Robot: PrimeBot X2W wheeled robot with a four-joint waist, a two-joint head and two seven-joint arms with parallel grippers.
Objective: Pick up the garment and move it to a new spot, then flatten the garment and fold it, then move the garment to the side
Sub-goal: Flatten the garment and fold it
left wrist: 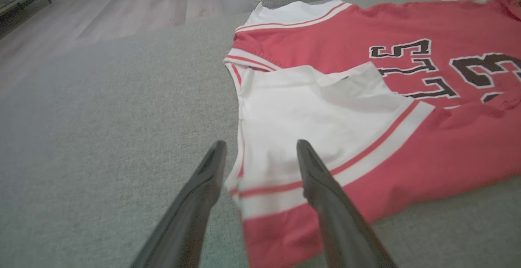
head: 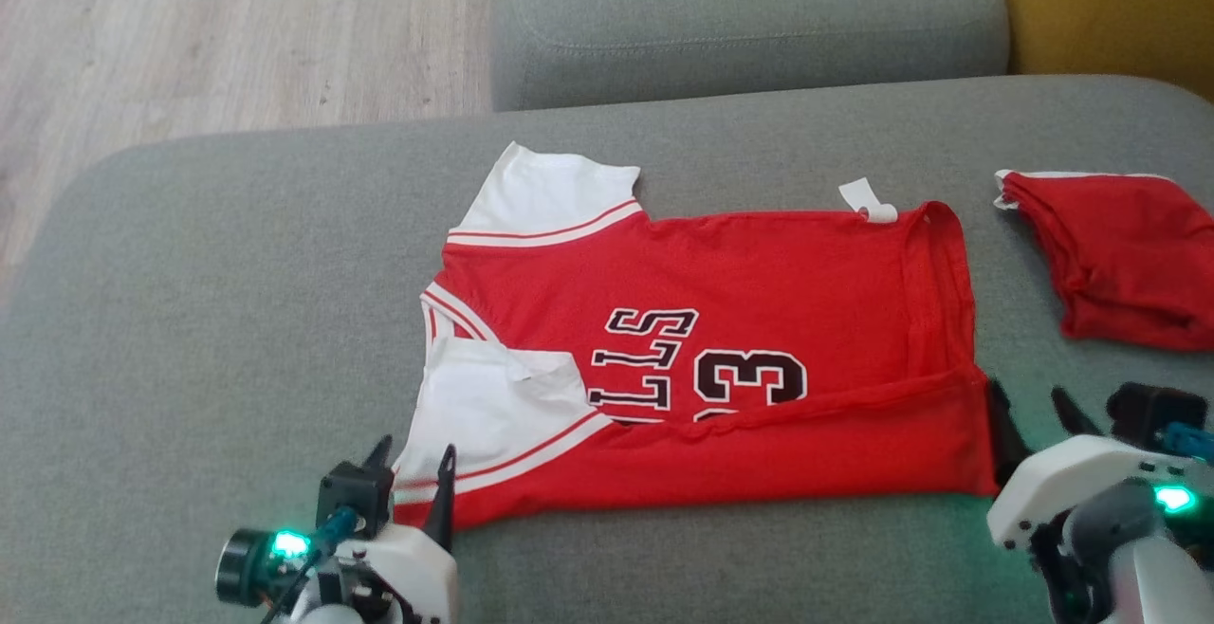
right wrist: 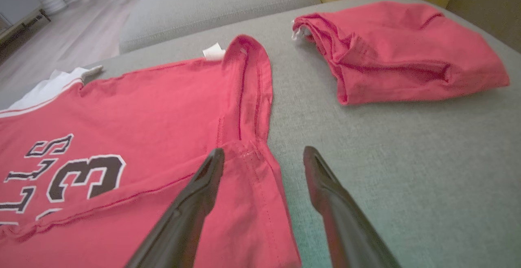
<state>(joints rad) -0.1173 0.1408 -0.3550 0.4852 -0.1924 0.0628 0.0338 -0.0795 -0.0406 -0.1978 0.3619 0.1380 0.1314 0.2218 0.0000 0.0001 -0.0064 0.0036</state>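
On the grey sofa cushion (head: 237, 321) the garment (head: 759, 283), a red jersey with white sleeves, lay spread sideways. Its near long edge was already turned up over the print in a narrow folded strip (head: 806, 415).

The left hand (head: 415, 449) was at the near shoulder-end corner, fingers spread and holding nothing. In its wrist view one finger stood over bare cushion just beside the edge, the other over the near white sleeve (head: 493, 406). The right hand (head: 1027, 394) was at the near hem-end corner, likewise spread and empty, with one finger over the red hem and one over the cushion. Whether either hand touched the cloth I could not tell.

The fold looked begun but not finished. The main risk, as I judged it, was an uneven grasp. The left corner was several layers of sleeve and body, so closing there might catch only the top layer and drag the sleeve loose. If the two hands lifted at different rates, the strip would likely twist and come undone.

A second red piece (head: 1119, 254) lay near the right hand, apart from the hem. A wide sweep that way could snag or push it.
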